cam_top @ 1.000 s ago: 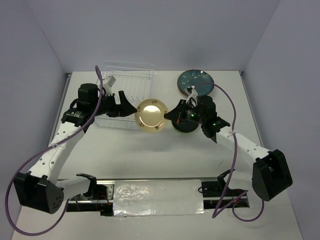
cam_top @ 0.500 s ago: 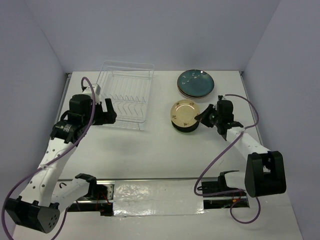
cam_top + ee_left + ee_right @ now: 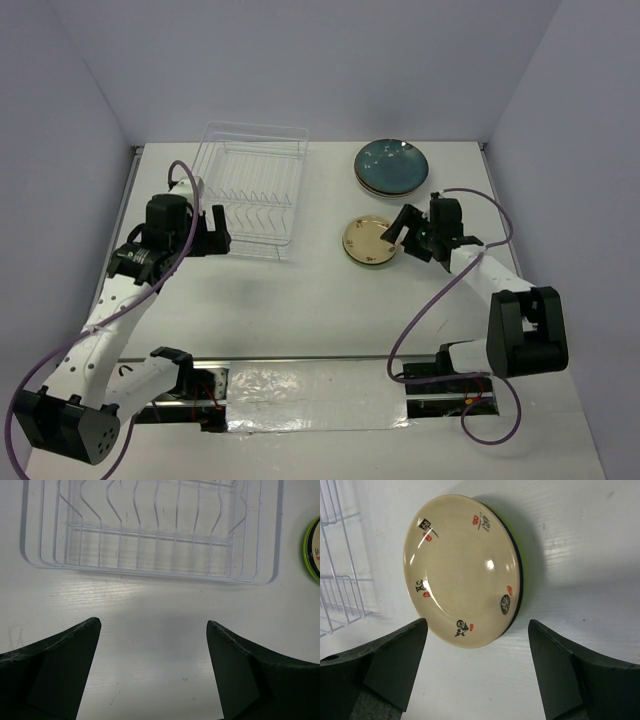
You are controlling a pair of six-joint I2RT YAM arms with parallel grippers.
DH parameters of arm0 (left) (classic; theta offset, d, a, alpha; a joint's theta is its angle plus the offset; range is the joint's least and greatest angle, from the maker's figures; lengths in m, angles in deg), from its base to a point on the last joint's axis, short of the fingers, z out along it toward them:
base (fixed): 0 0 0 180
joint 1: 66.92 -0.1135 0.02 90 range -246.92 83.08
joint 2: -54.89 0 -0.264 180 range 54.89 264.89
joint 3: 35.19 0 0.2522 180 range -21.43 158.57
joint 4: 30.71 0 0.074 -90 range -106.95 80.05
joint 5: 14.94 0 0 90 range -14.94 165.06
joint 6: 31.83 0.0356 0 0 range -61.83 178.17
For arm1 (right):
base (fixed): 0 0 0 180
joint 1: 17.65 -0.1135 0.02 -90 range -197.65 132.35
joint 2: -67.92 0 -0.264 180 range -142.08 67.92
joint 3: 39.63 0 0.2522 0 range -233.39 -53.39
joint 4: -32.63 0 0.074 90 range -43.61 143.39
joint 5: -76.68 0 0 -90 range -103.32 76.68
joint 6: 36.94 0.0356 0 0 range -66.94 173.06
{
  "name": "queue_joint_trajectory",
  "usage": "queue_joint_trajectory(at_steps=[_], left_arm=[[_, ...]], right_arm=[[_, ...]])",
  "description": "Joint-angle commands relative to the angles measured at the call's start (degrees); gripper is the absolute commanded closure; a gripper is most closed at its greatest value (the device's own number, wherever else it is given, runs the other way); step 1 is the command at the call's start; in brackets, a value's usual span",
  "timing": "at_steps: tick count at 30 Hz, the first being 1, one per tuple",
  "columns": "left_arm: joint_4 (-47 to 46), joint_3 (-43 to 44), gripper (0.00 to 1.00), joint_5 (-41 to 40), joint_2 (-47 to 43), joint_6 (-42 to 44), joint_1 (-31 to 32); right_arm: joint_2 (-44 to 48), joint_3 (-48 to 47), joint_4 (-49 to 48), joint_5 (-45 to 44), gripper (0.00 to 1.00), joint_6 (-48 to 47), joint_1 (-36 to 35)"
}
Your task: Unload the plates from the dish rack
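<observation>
The dish rack (image 3: 252,188) is a clear wire rack at the back left, with no plates showing in it; the left wrist view looks across its tines (image 3: 150,530). A tan plate (image 3: 367,240) with red and black marks (image 3: 462,570) lies on a black plate over a lime green one (image 3: 518,540) right of the rack. Behind them a dark teal plate (image 3: 392,165) tops a second stack. My right gripper (image 3: 400,230) (image 3: 477,645) is open just right of the tan plate, holding nothing. My left gripper (image 3: 222,232) (image 3: 152,645) is open over bare table at the rack's near-left corner.
The lime green plate's rim (image 3: 312,550) shows at the right edge of the left wrist view. A corner of the rack (image 3: 340,555) lies left of the tan plate. Purple cables loop from both arms. Grey walls close the table at the back and sides.
The right gripper carried the tan plate right, set it on the black plate, then opened and let go. The left arm drew back from the middle to the rack's near-left corner.
</observation>
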Motion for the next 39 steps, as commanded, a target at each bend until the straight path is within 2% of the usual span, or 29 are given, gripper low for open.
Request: queue_joint_trajectory(at_steps=[1,6,8,11,15,17,19,22,26,32,39], left_arm=[[-2.1,0.0,0.01,-0.3,-1.2,1.4,0.2],[-2.0,0.0,0.00,-1.3,-1.5,1.2,0.2],[-2.1,0.1,0.01,-2.6,-2.1,0.8,0.2],[-2.1,0.4,0.01,-5.2,-3.0,0.0,0.2],[-1.8,0.7,0.01,-11.1,-5.9,-1.6,0.0],[-1.7,0.6,0.00,-14.2,-7.4,-2.1,0.0],[-1.7,0.6,0.01,-16.1,-10.1,-2.4,-0.1],[-0.5,0.5,0.01,-17.5,-13.8,-2.9,0.0],[0.3,-1.8,0.00,-17.6,-18.8,-3.7,0.0],[0.6,-6.0,0.01,-20.2,-27.3,-5.3,0.1],[-1.0,-7.1,0.00,-18.9,-29.3,-5.2,0.1]], right_arm=[[-2.1,-5.7,5.1,-2.5,0.11,-4.8,-2.7],[-2.1,-7.7,8.1,-5.5,0.10,-5.6,-6.2],[0.5,-8.2,10.7,-10.9,0.10,-5.5,-7.3],[8.2,-10.2,15.6,-16.5,0.09,-8.0,-10.3],[21.0,-15.1,24.7,-28.3,0.04,-12.8,-15.1],[27.8,-17.9,29.4,-30.8,0.03,-13.7,-15.6],[31.7,-19.8,32.0,-32.3,0.00,-14.7,-15.7],[37.9,-24.6,37.2,-33.4,0.00,-16.5,-15.7],[44.0,-26.1,42.4,-35.3,0.00,-15.6,-17.3],[51.7,-22.9,40.8,-33.8,0.00,-17.9,-17.8],[54.0,-21.7,40.8,-33.1,0.00,-18.6,-17.8]])
